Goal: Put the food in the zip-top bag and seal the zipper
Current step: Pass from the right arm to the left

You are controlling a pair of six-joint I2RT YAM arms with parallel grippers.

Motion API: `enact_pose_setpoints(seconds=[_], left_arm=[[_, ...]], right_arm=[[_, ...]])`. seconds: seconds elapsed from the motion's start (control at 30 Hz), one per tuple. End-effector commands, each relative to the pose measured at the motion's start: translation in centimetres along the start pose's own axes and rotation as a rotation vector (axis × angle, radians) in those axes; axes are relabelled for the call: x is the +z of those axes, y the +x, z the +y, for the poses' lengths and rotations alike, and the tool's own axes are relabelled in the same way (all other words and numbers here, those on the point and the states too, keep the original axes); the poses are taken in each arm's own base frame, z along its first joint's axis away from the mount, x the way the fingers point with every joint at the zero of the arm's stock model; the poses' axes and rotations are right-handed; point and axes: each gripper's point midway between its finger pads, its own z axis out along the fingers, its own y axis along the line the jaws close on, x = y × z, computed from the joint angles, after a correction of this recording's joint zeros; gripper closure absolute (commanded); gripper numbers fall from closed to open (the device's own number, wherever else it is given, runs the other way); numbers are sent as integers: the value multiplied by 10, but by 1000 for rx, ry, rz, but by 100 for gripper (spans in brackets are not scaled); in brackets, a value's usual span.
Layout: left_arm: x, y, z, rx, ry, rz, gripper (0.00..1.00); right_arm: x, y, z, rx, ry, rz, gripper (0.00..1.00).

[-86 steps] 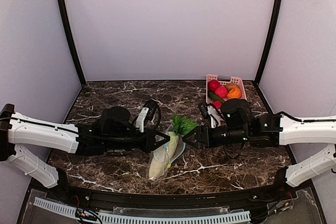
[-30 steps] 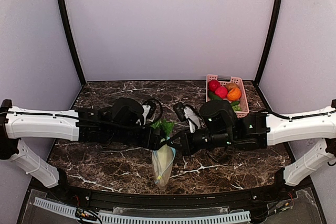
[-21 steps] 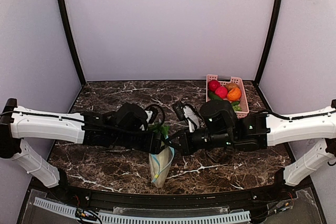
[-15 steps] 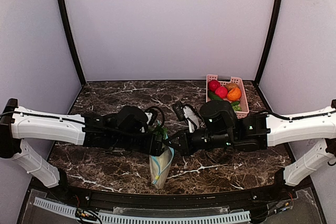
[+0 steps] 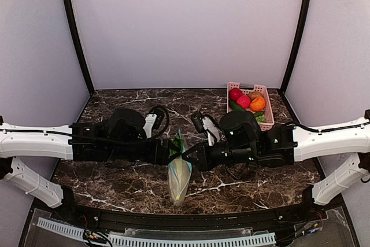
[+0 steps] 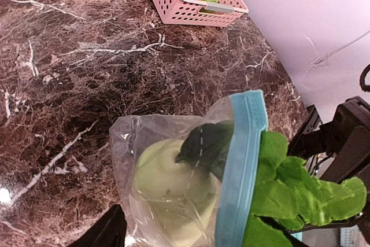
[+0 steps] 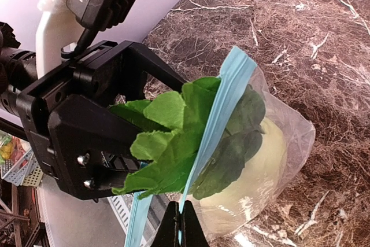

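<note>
**Hidden or cut off, left to right.** Second finger of the left gripper [image 5: 171, 153] lost behind leaves in the left wrist view, with only one dark finger [image 6: 107, 232] at the bottom edge. Lower part of the leafy green vegetable [image 6: 289, 198] and a dark-green piece [image 6: 202, 143] blurred through the crinkled zip-top bag [image 6: 124, 143]; dark piece not nameable. Right gripper [image 7: 182, 228] cropped by the bottom edge of its own view.

**Fingers.** Left: spread wide, bag mouth and leaves between them, contact with the plastic not discernible. Right: pressed together, pinching one edge of the teal-blue zipper [image 7: 215, 111].

**Bag.** Hung between the two grippers over the front-centre of the marble table [image 5: 115, 108]. Long axis roughly vertical, mouth up, closed end down; contact of the bottom tip with the table not discernible. Pale stalk end of the leafy green vegetable inside, filling the lower part. Leaves out past the zipper, pointing up and away from the mouth; mouth unsealed.

**Far right, well apart.** Pink basket [image 6: 191, 13] with red and orange pieces.
</note>
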Motion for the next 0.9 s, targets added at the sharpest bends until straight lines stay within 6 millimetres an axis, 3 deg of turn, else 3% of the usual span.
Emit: enact_pose_setpoints(seconds=[0.0, 0.23, 0.43, 0.87], left_arm=[[10, 11, 4, 13, -17, 41, 34], [17, 16, 12, 27, -86, 87, 57], [18, 22, 22, 23, -124, 101, 60], [45, 26, 7, 14, -61, 118, 63]], right_arm=[[3, -7, 14, -13, -37, -22, 100], [2, -8, 16, -11, -36, -30, 100], [2, -8, 20, -21, -51, -29, 100], [10, -5, 30, -11, -113, -20, 100]])
